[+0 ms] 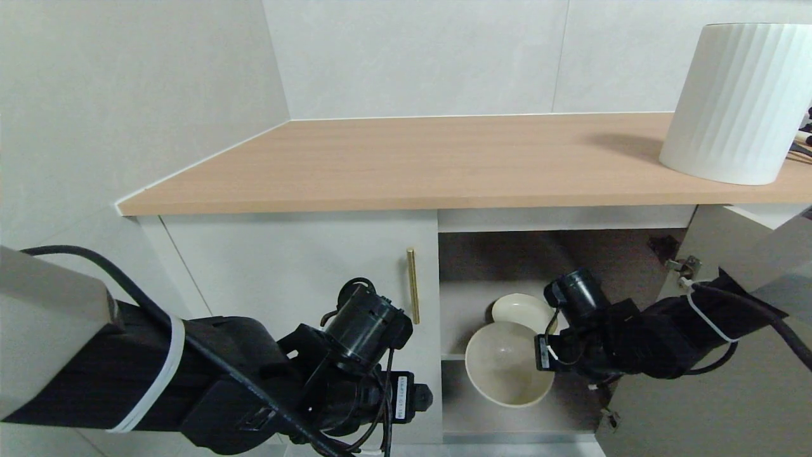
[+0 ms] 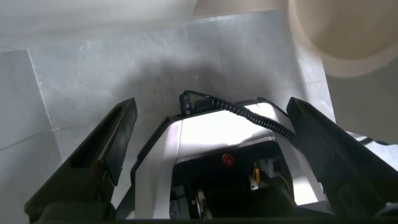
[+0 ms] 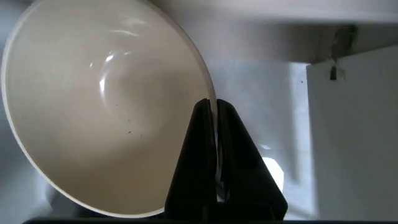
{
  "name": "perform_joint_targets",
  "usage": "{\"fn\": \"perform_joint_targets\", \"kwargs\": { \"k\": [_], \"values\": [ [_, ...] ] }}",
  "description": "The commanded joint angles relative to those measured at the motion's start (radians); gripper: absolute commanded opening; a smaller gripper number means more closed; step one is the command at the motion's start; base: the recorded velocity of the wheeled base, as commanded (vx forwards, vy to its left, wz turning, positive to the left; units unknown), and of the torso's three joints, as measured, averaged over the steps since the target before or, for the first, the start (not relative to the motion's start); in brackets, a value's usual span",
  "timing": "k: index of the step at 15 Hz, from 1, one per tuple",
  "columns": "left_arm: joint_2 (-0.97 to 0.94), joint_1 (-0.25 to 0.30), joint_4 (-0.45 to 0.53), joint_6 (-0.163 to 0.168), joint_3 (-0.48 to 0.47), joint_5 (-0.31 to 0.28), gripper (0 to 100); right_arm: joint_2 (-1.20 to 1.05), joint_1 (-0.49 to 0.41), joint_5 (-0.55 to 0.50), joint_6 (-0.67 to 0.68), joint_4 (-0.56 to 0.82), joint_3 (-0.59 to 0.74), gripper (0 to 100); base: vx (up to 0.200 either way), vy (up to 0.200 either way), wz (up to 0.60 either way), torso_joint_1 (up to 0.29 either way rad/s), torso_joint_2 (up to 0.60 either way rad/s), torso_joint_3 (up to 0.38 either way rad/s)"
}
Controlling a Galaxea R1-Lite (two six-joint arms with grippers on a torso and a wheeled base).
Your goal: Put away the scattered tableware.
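The left gripper (image 2: 211, 107), low at the lower left of the head view in front of the closed cabinet door (image 1: 298, 273), has its fingers spread wide with nothing between them. The wooden countertop (image 1: 444, 158) runs across the upper half, with a ribbed white container (image 1: 736, 101) at the upper right. Under it the cabinet (image 1: 571, 254) stands open at centre right. There the right gripper (image 3: 215, 124) is clamped on the rim of a cream bowl (image 1: 504, 365). The bowl is tilted with its hollow facing out, at the mouth of the compartment and across the front edge of the shelf (image 1: 451, 357). A smaller cream dish (image 1: 521, 310) rests on that shelf just behind and above it. The main risk is the hold, I think: a narrow pinch on one edge of a smooth, tilted bowl could let it swing or slide out. Pushed in at this angle, the bowl could strike the shelf edge or the dish. The right arm's cable also passes close to the hinge (image 1: 688, 265) and could snag.
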Motion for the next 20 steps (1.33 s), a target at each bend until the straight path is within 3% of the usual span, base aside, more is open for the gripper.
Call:
{"fn": "perform_joint_targets", "kwargs": {
  "k": [1, 8, 11, 20],
  "values": [
    [-0.006, -0.001, 0.000, 0.000, 0.000, 0.000, 100, 0.047, -0.039, 0.000, 0.032, -0.048, -0.009, 0, 0.000, 0.000, 0.00, 0.000, 0.00, 0.000],
    [-0.009, 0.001, 0.000, 0.000, 0.000, 0.003, 100, 0.101, -0.087, -0.003, 0.153, -0.232, -0.029, 0, 0.000, 0.000, 0.00, 0.000, 0.00, 0.000],
    [-0.009, 0.001, 0.000, 0.000, 0.000, 0.003, 100, 0.132, -0.119, -0.003, 0.216, -0.235, -0.077, 0, 0.000, 0.000, 0.00, 0.000, 0.00, 0.000],
    [-0.006, 0.001, 0.000, 0.000, 0.000, 0.003, 100, 0.208, -0.176, -0.081, 0.237, -0.236, -0.156, 0, 0.000, 0.000, 0.00, 0.000, 0.00, 0.000]
  ]
}}
